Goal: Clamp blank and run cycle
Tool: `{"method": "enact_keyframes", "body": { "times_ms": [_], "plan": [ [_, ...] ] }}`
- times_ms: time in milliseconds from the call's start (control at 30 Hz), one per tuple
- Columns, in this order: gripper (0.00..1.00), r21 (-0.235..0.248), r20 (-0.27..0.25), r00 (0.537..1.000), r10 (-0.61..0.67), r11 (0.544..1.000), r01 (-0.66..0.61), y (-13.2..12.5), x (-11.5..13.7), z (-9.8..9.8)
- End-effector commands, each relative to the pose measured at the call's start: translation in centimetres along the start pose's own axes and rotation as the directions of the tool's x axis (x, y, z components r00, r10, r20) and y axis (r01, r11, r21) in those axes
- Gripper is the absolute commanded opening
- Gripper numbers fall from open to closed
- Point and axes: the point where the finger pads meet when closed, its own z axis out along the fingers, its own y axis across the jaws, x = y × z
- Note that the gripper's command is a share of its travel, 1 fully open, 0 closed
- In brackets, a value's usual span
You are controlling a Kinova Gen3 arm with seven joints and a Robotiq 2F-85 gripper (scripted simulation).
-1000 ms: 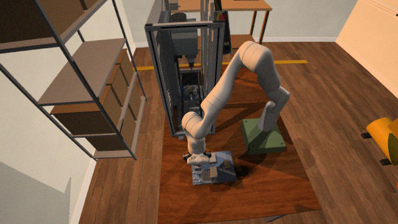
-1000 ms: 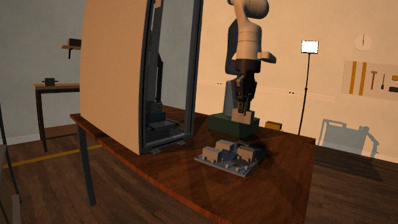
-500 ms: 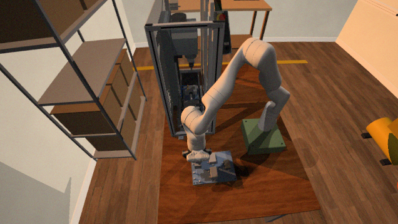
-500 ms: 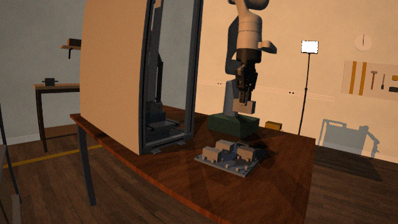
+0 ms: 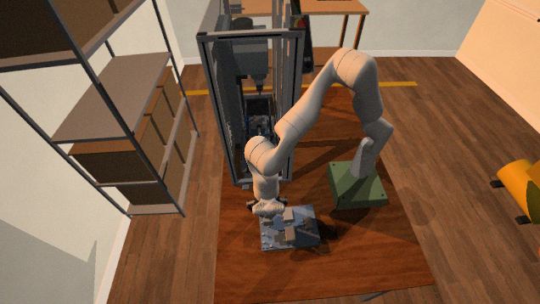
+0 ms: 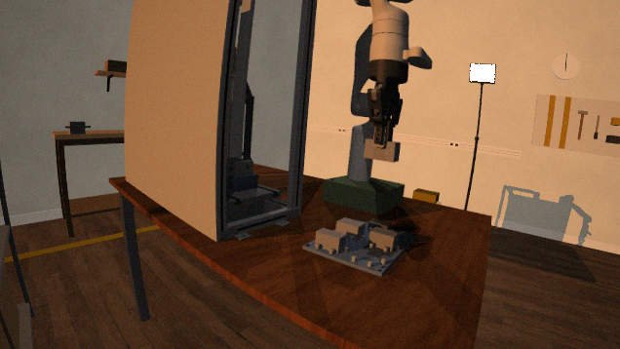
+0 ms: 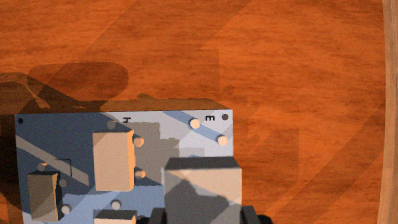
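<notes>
Carries a pale blank clamped between the fingers of the gripper (lifted well clear, touching nothing below). Hangs over the far left part of the blue-grey plate, roughly level. Leaves on that plate, among short pins, three blocks. Reads "E" or a sideways "m" by one corner in the wrist view, and perhaps "H" farther along (too small to be sure). Shows no brand. Places the guard beyond, on the far side, and the green arm base to the far right.
</notes>
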Motion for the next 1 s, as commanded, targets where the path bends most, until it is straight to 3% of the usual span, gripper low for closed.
{"method": "enact_keyframes", "body": {
  "times_ms": [0, 67, 233, 633, 800, 967],
  "plan": [
    [0.10, -0.002, -0.001, 1.000, 0.000, 1.000, 0.000, 0.0, 0.0, -0.1],
    [0.10, -0.002, -0.001, 1.000, 0.000, 1.000, 0.000, 0.0, 0.0, -0.1],
    [0.10, -0.002, -0.001, 1.000, 0.000, 1.000, 0.000, -5.0, 0.2, -0.1],
    [0.10, -0.002, -0.001, 1.000, 0.000, 1.000, 0.000, -5.0, 0.2, -0.1],
    [0.10, -0.002, -0.001, 1.000, 0.000, 1.000, 0.000, -10.0, 0.4, -0.1],
    [0.10, -0.002, -0.001, 1.000, 0.000, 1.000, 0.000, -10.0, 0.4, -0.1]
  ]
}}
